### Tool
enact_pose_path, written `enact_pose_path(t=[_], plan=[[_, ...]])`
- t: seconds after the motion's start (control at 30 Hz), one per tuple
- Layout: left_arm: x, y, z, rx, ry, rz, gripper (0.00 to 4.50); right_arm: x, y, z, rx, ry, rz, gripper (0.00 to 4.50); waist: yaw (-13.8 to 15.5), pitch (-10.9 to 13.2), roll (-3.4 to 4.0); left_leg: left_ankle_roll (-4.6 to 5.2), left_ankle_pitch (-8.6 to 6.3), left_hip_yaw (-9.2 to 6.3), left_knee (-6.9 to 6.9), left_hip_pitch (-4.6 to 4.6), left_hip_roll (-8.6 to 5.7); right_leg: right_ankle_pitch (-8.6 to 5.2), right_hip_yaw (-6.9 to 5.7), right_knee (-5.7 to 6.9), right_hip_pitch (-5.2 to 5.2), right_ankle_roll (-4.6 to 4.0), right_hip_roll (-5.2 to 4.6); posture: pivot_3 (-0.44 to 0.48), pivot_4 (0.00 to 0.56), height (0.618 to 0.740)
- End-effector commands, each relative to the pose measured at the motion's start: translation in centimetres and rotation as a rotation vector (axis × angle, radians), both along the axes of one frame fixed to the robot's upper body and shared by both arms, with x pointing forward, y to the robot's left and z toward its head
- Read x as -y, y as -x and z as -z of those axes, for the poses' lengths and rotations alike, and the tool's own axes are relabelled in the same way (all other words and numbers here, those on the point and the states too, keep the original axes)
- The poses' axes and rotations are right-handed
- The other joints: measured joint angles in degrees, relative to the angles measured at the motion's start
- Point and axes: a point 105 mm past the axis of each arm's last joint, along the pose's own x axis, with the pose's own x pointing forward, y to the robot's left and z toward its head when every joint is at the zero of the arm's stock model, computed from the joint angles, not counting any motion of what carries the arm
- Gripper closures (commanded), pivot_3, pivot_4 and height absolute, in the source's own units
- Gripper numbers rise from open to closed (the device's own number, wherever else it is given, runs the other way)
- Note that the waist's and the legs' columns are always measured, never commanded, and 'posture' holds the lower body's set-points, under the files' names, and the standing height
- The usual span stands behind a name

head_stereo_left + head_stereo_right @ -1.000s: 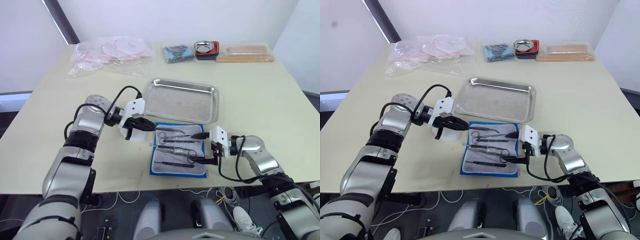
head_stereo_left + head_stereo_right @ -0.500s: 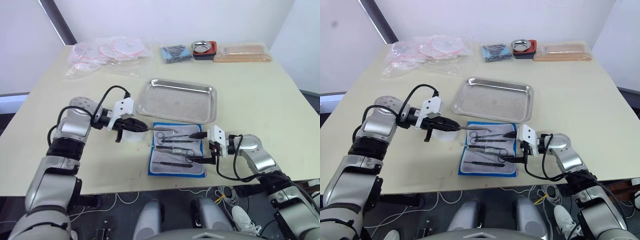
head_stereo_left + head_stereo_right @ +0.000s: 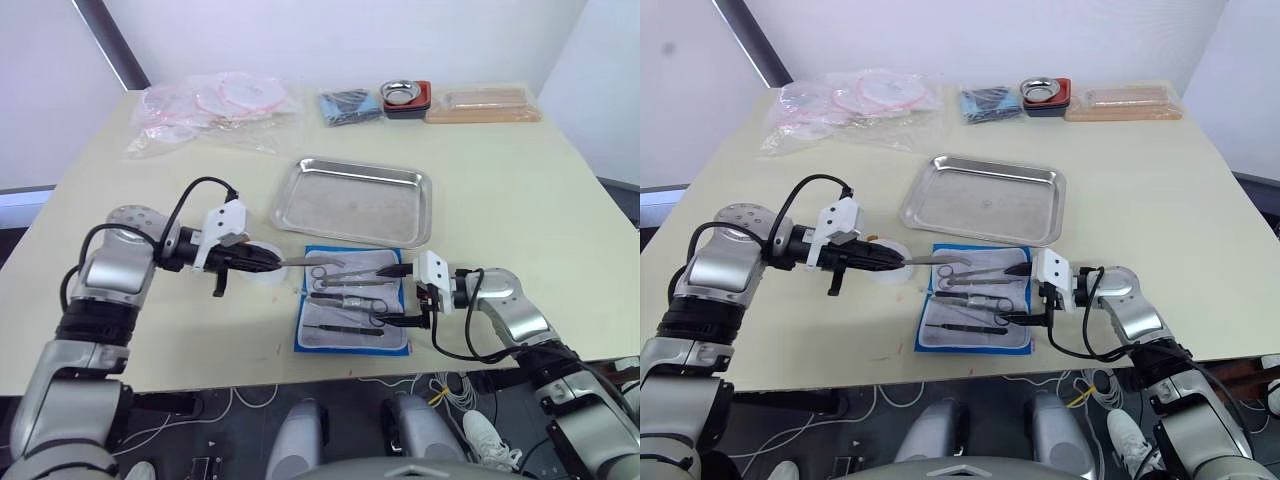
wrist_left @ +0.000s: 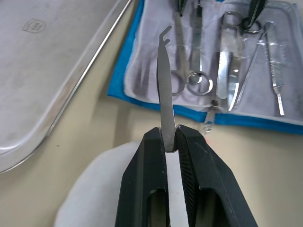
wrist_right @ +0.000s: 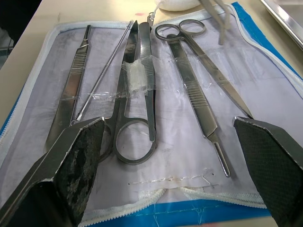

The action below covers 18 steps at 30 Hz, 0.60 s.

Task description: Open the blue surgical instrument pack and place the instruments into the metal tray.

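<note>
The blue surgical instrument pack [image 3: 350,345] lies open near the table's front edge, grey-white lining up. Several instruments [image 3: 350,284] lie in it: scissors [image 5: 137,94], forceps and slim handles, some under clear tape. My left gripper [image 3: 256,262] is shut on one slender hooked instrument [image 4: 164,94], held level just left of the pack with its tip at the pack's top-left corner. My right gripper [image 3: 398,296] stands wide open at the pack's right edge, its fingers [image 5: 71,161] spanning the lining with instruments lying between them. The metal tray [image 3: 350,205] sits empty just behind the pack.
A white round pad [image 3: 262,275] lies under the left gripper. Along the far edge are clear plastic bags [image 3: 215,105], a small blue packet [image 3: 350,105], a round metal bowl in a red holder [image 3: 405,97] and a tan flat package [image 3: 483,103].
My left arm has drawn back to the left with the hooked instrument, so it sits farther from the pack. The right gripper has stayed put. The camera has shifted slightly.
</note>
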Motion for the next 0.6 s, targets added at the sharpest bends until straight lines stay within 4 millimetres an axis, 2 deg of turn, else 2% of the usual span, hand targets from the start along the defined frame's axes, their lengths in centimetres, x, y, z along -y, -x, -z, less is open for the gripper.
enact_pose_path(t=[0.03,0.37,0.47,0.6], plan=[[0.1,0.3,-2.2,0.073,0.04,-0.006,4.48,1.9,1.2,5.5,-0.156,0.181,0.06,0.0,0.01,0.0,0.0,0.0,0.0,0.01,-0.02,0.0,0.01,0.01,0.0,0.0,-0.01,-0.01,0.0,0.0,0.15,0.74],[1.1,-0.2,-4.8,0.171,0.267,-0.159,4.48,1.7,1.2,5.6,-0.158,0.169,0.072,0.0,-0.04,-0.01,-0.06,0.0,0.0,0.21,-0.25,0.1,0.05,0.0,0.16,-0.03,-0.06,-0.02,0.01,0.0,0.15,0.74],[1.5,-0.8,-5.0,0.205,0.317,-0.227,4.48,1.6,1.2,5.6,-0.156,0.162,0.079,0.0,-0.05,-0.02,-0.07,0.0,0.0,0.2,-0.29,0.11,0.06,0.01,0.16,-0.03,-0.07,-0.02,0.04,0.0,0.15,0.74],[1.3,-2.6,-5.2,0.307,0.341,-0.376,4.48,1.5,1.1,5.6,-0.156,0.159,0.083,0.0,-0.07,-0.03,-0.13,-0.01,0.01,0.2,-0.31,0.11,0.05,0.01,0.16,-0.04,-0.06,-0.01,0.05,0.0,0.15,0.74]])
